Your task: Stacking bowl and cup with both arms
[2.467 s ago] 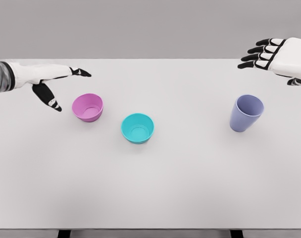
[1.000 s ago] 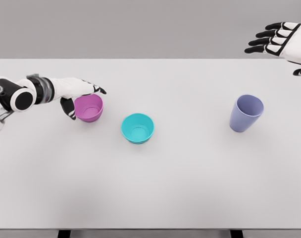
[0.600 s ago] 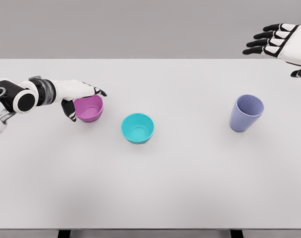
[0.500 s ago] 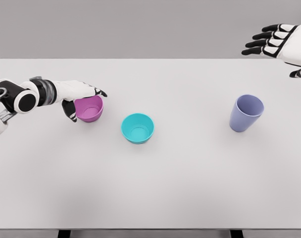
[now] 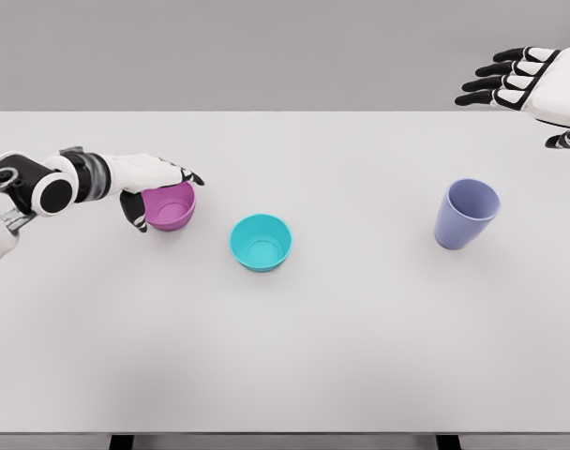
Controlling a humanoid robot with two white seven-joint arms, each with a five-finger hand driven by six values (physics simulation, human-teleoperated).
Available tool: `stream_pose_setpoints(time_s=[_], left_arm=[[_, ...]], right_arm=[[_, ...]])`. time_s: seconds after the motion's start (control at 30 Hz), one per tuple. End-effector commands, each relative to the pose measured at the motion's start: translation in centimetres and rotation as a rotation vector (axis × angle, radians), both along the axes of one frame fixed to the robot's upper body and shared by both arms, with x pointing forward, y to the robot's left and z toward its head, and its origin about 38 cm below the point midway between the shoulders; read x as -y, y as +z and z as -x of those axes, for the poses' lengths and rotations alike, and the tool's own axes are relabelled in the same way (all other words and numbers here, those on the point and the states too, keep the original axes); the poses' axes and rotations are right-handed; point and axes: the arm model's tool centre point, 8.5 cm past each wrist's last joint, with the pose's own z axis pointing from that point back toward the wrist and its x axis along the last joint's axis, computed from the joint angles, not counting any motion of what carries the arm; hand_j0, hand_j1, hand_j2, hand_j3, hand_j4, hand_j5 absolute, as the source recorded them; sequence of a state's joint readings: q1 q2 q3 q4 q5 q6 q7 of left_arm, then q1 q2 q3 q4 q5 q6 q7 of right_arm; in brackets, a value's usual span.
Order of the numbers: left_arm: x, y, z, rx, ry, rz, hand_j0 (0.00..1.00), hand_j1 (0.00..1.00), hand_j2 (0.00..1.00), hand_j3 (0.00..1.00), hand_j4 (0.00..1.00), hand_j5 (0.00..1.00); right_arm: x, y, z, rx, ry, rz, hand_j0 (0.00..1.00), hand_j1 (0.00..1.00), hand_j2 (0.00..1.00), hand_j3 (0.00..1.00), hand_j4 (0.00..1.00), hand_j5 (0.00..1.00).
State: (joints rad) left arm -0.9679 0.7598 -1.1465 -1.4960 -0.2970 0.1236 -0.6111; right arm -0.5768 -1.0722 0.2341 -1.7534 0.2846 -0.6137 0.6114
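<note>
Straddling pink bowl (image 5: pixel 169 205): left hand (image 5: pixel 151 183), open.

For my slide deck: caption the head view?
Left hand at pink bowl; teal bowl, purple cup untouched.

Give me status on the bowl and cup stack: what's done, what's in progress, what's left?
Done: nothing stacked; pink bowl, teal bowl and purple cup stand apart on the table. In progress: left hand is at the pink bowl, fingers over its rim, thumb at its side; grasp not clearly closed. Right hand is open, beyond the cup. Left: all lifting and stacking.
</note>
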Motion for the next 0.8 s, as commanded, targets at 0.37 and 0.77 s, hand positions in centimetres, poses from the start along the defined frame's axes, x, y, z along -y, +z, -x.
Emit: stream_pose_setpoints(time_s=[0.37, 0.77], left_arm=[[0.49, -0.41, 0.08, 0.005, -0.014, -0.015, 0.78, 0.78, 0.78, 0.78, 0.78, 0.78], [0.66, 0.17, -0.02, 0.021, -0.038, -0.017, 0.70, 0.70, 0.70, 0.70, 0.70, 0.70]], right_arm=[[0.05, 0.08, 0.01, 0.000, -0.002, -0.004, 1.00, 1.00, 1.00, 1.00, 1.00, 1.00], [0.03, 0.11, 0.00, 0.001, -0.002, -0.005, 1.00, 1.00, 1.00, 1.00, 1.00, 1.00]])
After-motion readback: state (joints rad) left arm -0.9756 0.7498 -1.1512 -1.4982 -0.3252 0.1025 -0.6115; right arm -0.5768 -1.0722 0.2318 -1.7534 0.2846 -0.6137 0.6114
